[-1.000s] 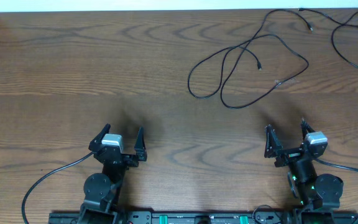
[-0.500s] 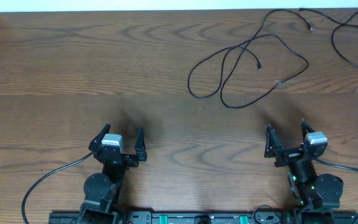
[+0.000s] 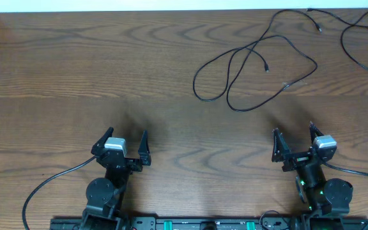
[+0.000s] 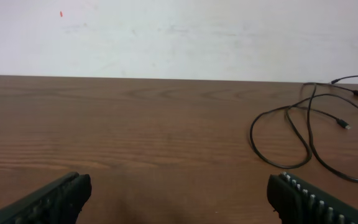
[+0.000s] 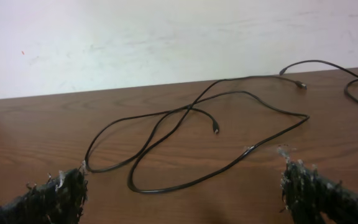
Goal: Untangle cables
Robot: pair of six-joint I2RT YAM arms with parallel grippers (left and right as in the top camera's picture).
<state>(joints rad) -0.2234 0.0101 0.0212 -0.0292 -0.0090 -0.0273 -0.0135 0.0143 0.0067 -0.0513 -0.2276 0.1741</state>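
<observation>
Overhead: cables [image 3: 255, 44], L tool [image 3: 127, 132], R tool [image 3: 293, 129] unmoved

Overhead cam looks straight down on the table [image 3: 75, 64]. Both wrist cams sit low facing the wall [image 4: 166, 37], sharing the cables [image 5: 169, 113].

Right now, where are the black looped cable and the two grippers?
black looped cable [image 5: 188, 109]: right wrist view, where strands cross.
left gripper [image 3: 127, 132]: overhead, between fingertips.
right gripper [image 3: 293, 129]: overhead, between fingertips.
</observation>
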